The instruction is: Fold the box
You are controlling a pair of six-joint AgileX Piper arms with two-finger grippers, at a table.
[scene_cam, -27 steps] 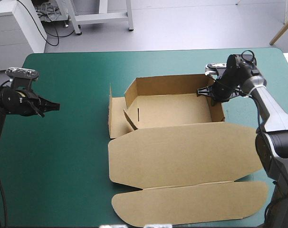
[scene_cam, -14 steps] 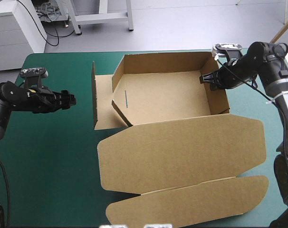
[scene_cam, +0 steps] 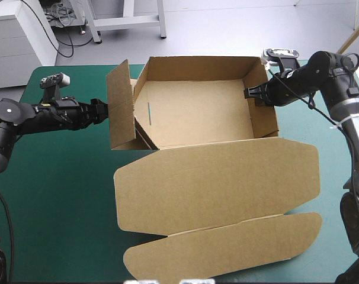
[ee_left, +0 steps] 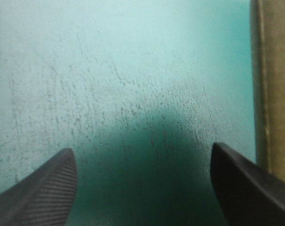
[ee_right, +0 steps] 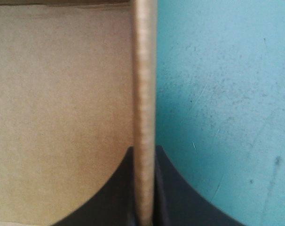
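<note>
Setting: a robotics laboratory or test workshop. Indicators: a work table (scene_cam: 55,195) with a teal-green cover, served by a left robot arm (scene_cam: 25,114) and a right robot arm (scene_cam: 336,74). Beyond its far edge are a bare grey floor (scene_cam: 227,29), a white drawer cabinet (scene_cam: 16,44), loose black cables (scene_cam: 60,13) and white metal frame legs (scene_cam: 129,22).

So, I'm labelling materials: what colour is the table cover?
The table cover is plain teal-green, clearest in the high view.

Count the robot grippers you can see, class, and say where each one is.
2. The left gripper, open, is beside the raised left flap of the box; the right gripper is shut on its right wall.
</note>
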